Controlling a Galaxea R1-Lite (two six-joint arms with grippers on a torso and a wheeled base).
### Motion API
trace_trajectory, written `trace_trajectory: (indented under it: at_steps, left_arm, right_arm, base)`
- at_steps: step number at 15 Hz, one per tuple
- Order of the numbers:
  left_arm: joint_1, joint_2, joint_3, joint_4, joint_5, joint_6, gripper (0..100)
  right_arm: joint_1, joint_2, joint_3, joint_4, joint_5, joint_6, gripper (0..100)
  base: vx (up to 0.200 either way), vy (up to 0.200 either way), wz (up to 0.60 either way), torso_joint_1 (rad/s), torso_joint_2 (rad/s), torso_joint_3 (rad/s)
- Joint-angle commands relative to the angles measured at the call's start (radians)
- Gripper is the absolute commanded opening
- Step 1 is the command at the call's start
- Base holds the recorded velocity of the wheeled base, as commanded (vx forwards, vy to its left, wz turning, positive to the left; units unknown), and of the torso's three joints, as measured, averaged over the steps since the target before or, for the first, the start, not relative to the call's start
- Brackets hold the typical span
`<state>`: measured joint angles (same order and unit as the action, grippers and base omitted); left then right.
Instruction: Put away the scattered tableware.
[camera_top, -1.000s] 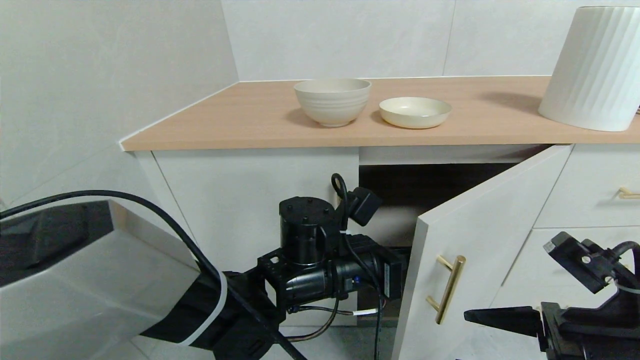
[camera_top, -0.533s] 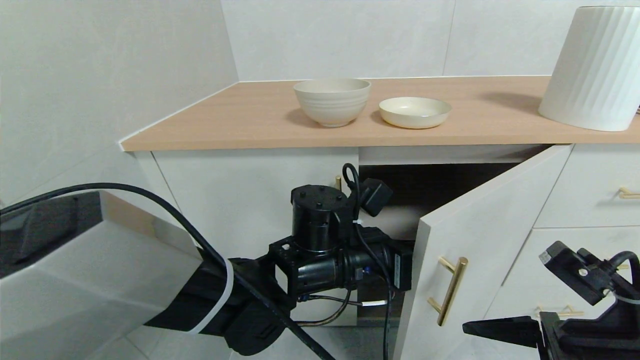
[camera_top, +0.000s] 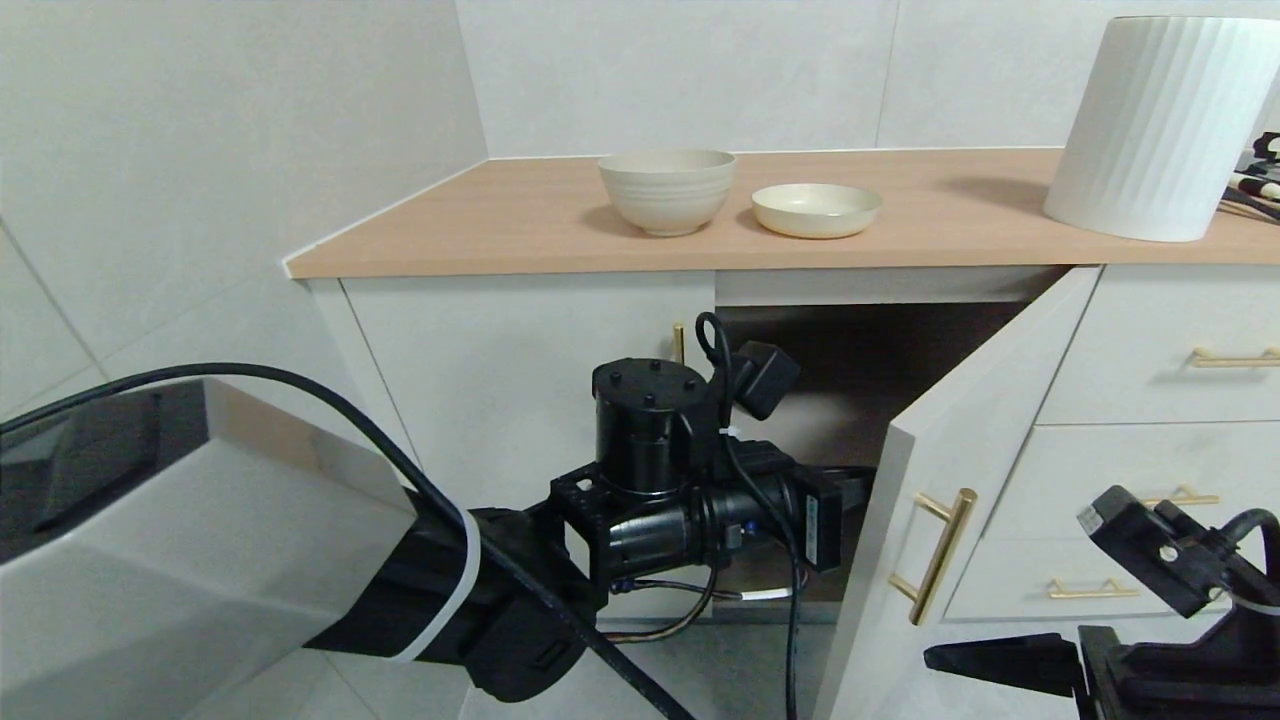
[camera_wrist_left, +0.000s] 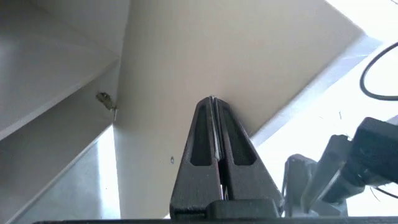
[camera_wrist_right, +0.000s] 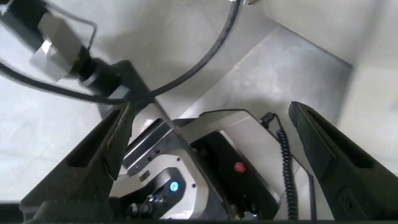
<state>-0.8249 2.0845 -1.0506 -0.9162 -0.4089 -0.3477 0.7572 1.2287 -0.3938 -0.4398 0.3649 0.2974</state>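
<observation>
Far left, low on the cabinet front: closed cabinet door (camera_top: 520, 380), white, under the left end of the counter (camera_top: 480, 230).

Left hand (camera_wrist_left: 213, 102): sits low at the dark cabinet opening, just past the edge of that closed door. Fingers (camera_wrist_left: 199, 143) pressed flat together with no gap, gripping nothing. Points at a plain white cabinet panel close ahead.

On the counter, above the opening: bowl (camera_top: 667, 190), deep, cream, ribbed on the outside, upright. Just beside it to the right, apart by a narrow gap: dish (camera_top: 816, 209), shallow, cream, upright as well. Both near the counter's front edge, neither touched by either hand.

Further right: open cabinet door (camera_top: 960, 480), swung outward on its right-hand hinges, brass bar handle (camera_top: 935, 555) on its outer face.

Right hand (camera_wrist_right: 209, 111): hangs low in front of that open door, near the floor. Spread wide, both fingers far apart, nothing between them.

Right end of the counter: ribbed white container (camera_top: 1160, 130), tall, well apart from the dish. Beneath it, drawers (camera_top: 1150, 340) with brass handles.
</observation>
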Motion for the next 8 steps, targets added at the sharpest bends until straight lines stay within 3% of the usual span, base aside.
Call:
trace_trajectory:
  at_steps: [1, 8]
  left_arm:
    - [0.0, 0.019, -0.012, 0.003, 0.009, -0.001, 0]
    - [0.0, 0.017, -0.029, 0.025, 0.025, 0.001, 0]
  right_arm:
    - [0.001, 0.002, 0.001, 0.0, 0.0, 0.0, 100]
    - [0.007, -0.005, 0.001, 0.0, 0.0, -0.001, 100]
  base:
    - [0.0, 0.0, 0.0, 0.0, 0.0, 0.0]
    - [0.0, 0.0, 0.0, 0.0, 0.0, 0.0]
